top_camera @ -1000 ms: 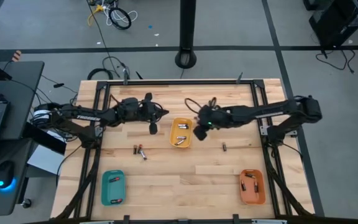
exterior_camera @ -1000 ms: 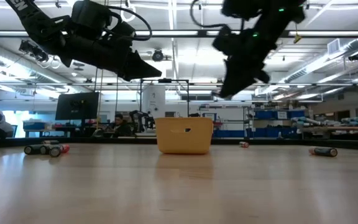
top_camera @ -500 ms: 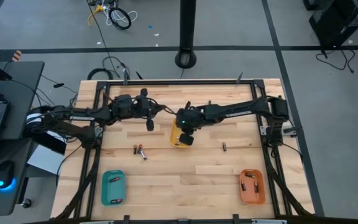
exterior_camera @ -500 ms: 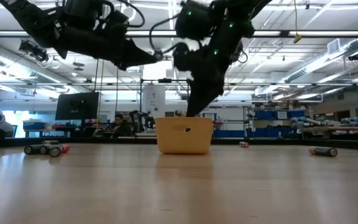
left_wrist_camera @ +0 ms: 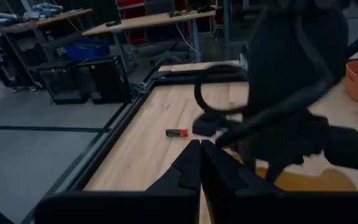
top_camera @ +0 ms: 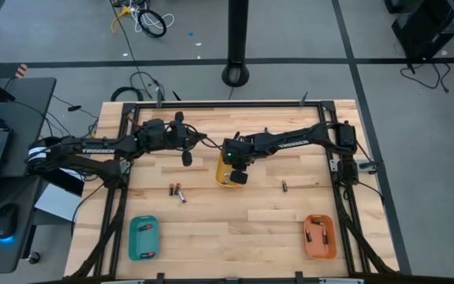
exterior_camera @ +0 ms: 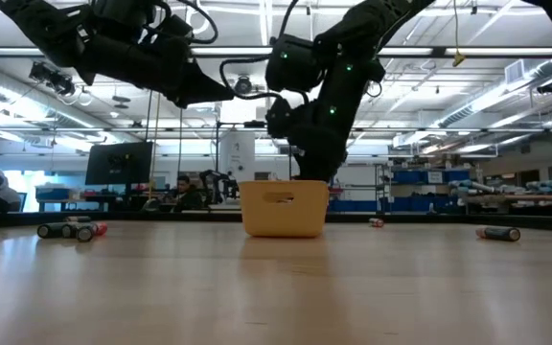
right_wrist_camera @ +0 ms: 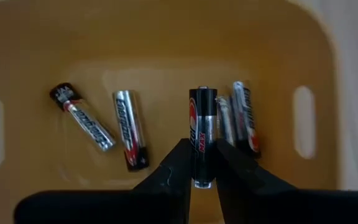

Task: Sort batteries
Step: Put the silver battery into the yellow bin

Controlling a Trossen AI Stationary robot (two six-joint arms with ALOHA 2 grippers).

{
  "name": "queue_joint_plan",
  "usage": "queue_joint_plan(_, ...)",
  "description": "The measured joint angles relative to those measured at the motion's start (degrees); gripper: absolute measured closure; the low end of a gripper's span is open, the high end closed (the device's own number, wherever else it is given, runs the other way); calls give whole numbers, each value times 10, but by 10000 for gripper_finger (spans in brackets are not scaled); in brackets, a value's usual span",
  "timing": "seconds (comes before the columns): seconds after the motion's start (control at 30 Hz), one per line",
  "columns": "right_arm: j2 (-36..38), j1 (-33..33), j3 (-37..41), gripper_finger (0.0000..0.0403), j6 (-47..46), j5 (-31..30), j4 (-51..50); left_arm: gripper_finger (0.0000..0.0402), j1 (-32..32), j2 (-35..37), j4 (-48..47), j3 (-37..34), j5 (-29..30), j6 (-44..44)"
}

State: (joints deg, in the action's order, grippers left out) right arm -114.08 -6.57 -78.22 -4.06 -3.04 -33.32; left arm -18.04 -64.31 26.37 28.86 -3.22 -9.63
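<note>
From above: right gripper placed over the yellow tray, which stands near the middle of the table, a little toward the far edge. Left gripper waiting beside that tray, on the left-edge side. Three loose batteries lying on the wood between the yellow tray and the left edge, one more toward the right edge. Teal tray at the near-left corner, orange tray at the near-right corner, each with a few cells inside.

At table height: right arm reaching down to the rim of the yellow tray; loose cells visible on both sides.

Left wrist view: fingers pressed together, nothing between them.

Right wrist view: fingers clamped on a battery, held just above the tray floor, where about five other cells lie.

Probably the release step. Best to open the fingers only a little and slowly — the cell hangs close over two neighbours, so a low drop should prevent bouncing out. Then to lift straight up, without touching the tray wall.
</note>
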Motion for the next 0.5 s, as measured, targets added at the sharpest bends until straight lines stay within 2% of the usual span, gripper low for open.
queue_joint_plan(0.5,-3,-13,13,338,32,29,23,385,0,1,-10,0,1,0)
